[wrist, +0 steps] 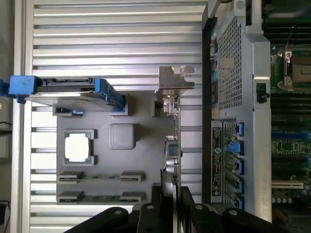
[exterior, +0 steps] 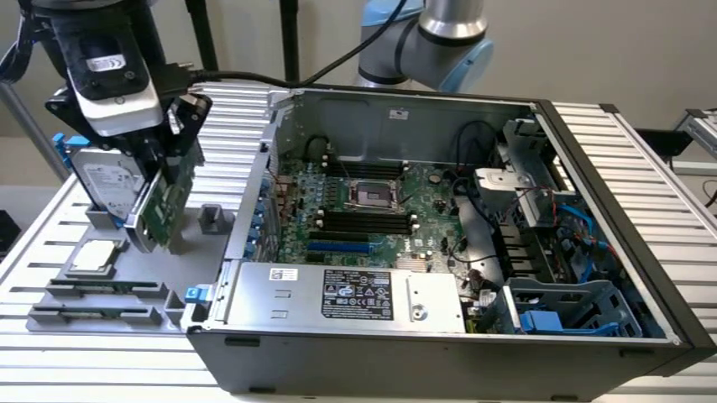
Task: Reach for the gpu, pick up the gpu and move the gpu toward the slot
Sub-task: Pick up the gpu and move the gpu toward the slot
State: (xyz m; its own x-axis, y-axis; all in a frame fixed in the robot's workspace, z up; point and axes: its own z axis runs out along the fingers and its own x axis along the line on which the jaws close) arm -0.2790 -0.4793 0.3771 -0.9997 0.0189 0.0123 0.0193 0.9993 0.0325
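My gripper pinches the gpu by one thin edge, upright above the grey holder beside the hard drive; it could twist loose or clip the case wall.

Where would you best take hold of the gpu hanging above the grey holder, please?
Probably its upper long edge, from above: the gpu hangs on edge above the grey holder, thin faces exposed, silver bracket at one end. The gripper straddles that edge there.
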